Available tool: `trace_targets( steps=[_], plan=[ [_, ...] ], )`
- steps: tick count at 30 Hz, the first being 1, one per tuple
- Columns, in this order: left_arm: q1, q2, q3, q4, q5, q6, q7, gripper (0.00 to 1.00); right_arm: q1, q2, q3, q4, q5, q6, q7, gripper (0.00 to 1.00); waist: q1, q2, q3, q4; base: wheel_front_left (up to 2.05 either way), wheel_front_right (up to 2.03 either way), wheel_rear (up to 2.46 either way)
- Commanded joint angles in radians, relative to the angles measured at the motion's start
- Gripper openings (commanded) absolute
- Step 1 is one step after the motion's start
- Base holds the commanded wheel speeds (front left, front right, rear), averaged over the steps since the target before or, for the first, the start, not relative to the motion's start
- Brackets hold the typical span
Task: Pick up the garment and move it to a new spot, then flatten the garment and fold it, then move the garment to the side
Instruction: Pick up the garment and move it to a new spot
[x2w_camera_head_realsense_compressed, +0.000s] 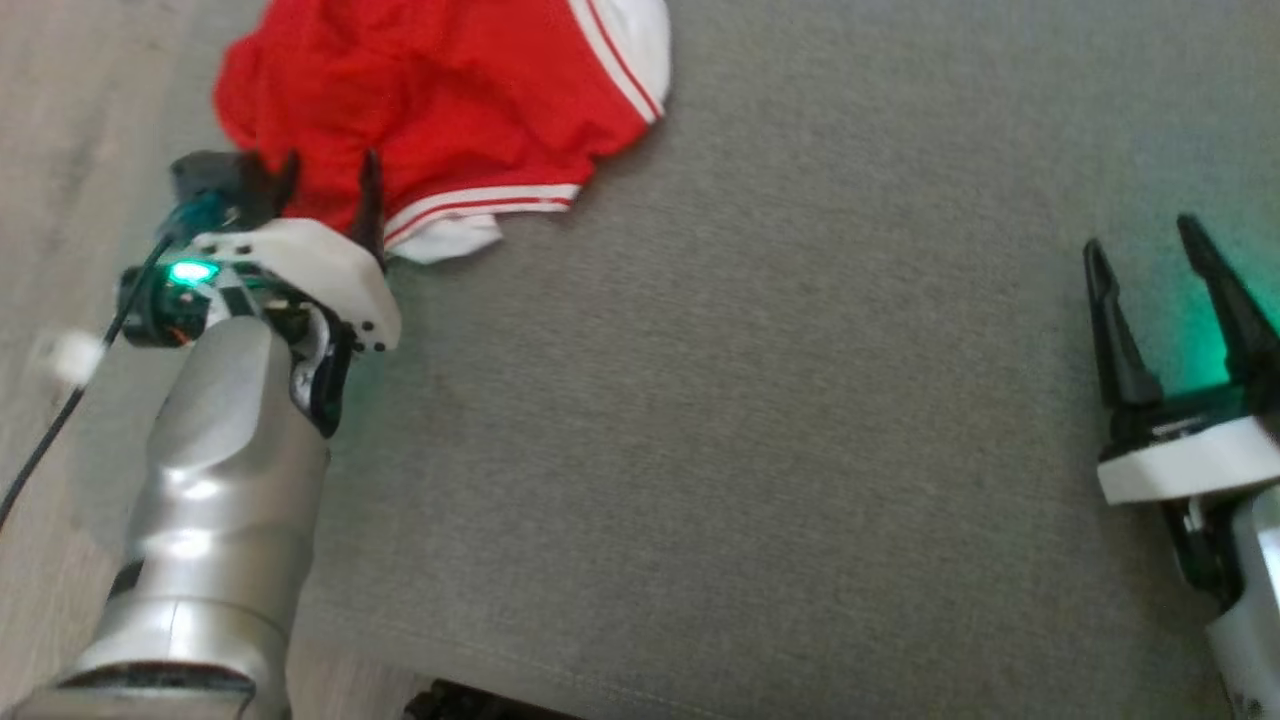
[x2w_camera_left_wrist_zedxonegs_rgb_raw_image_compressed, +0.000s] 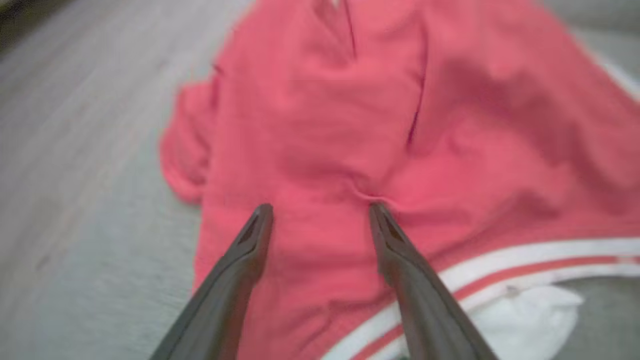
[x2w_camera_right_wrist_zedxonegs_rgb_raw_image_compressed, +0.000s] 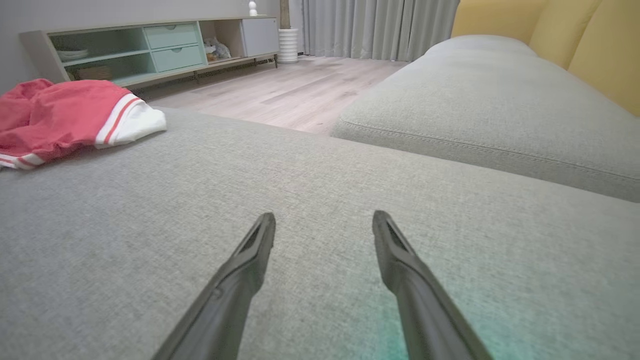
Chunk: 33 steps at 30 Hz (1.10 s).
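Observation:
A crumpled red garment with white, red-striped trim lies at the far left of the grey cushion. My left gripper stands open at its near edge, both fingers spread over the red cloth. In the left wrist view the left gripper has its right fingertip over a small pucker in the garment, with nothing pinched between the jaws. My right gripper is open over bare cushion at the far right, well away from the garment, and the right gripper holds nothing.
The cushion's left edge borders wooden floor, and a black cable trails from my left wrist. A second grey sofa seat with yellow back cushions lies beyond, and a low shelf unit stands across the floor.

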Motion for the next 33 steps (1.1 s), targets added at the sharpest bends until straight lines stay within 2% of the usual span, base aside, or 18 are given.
trace_targets(
  steps=[1,4,6,7,13,17,21,27,33],
  plan=[
    [-0.017,0.042,0.009,0.020,-0.015,-0.009,0.046,1.00,-0.002,-0.017,0.019,-0.027,-0.006,0.007,-0.010,1.00,-0.0003,0.0000,0.039,-0.040,0.00,0.00,0.00],
    [-0.042,0.044,-0.005,0.091,-0.045,-0.019,0.107,1.00,-0.008,-0.011,0.023,-0.028,-0.006,0.007,-0.010,1.00,-0.0003,0.0000,0.045,-0.058,0.00,0.00,0.00],
    [-0.048,0.052,-0.023,0.110,-0.052,-0.022,0.098,1.00,-0.010,-0.002,0.021,-0.026,-0.008,0.007,-0.010,1.00,-0.0003,0.0000,0.044,-0.067,0.00,0.00,0.00],
    [-0.048,0.053,-0.037,0.112,-0.057,-0.023,0.086,0.00,-0.011,0.003,0.019,-0.025,-0.009,0.007,-0.010,1.00,-0.0003,0.0000,0.043,-0.072,0.00,0.00,0.00],
    [-0.046,0.089,-0.117,0.075,-0.111,-0.024,-0.026,0.00,-0.008,0.036,0.009,-0.014,-0.012,0.007,-0.010,1.00,-0.0003,0.0000,0.008,-0.093,0.00,0.00,0.00],
    [-0.062,0.132,-0.141,0.035,-0.136,-0.024,-0.161,0.00,0.005,0.076,-0.005,0.003,-0.013,0.007,-0.010,1.00,-0.0003,0.0000,-0.059,-0.119,0.00,0.00,0.00],
    [-0.086,0.158,-0.179,-0.018,-0.159,-0.024,-0.227,0.00,0.023,0.126,-0.015,0.011,-0.013,0.007,-0.010,1.00,-0.0003,0.0000,-0.152,-0.165,0.00,0.00,0.00],
    [-0.127,0.178,-0.258,-0.166,-0.207,-0.024,-0.239,0.00,0.074,0.194,-0.026,0.015,-0.010,0.007,-0.010,1.00,-0.0003,0.0000,-0.290,-0.265,0.00,0.00,0.00],
    [-0.169,0.192,-0.347,-0.357,-0.282,-0.024,-0.168,0.00,0.121,0.241,-0.034,0.004,-0.010,0.007,-0.010,1.00,-0.0003,0.0000,-0.366,-0.391,0.00,0.00,0.00]
  ],
)
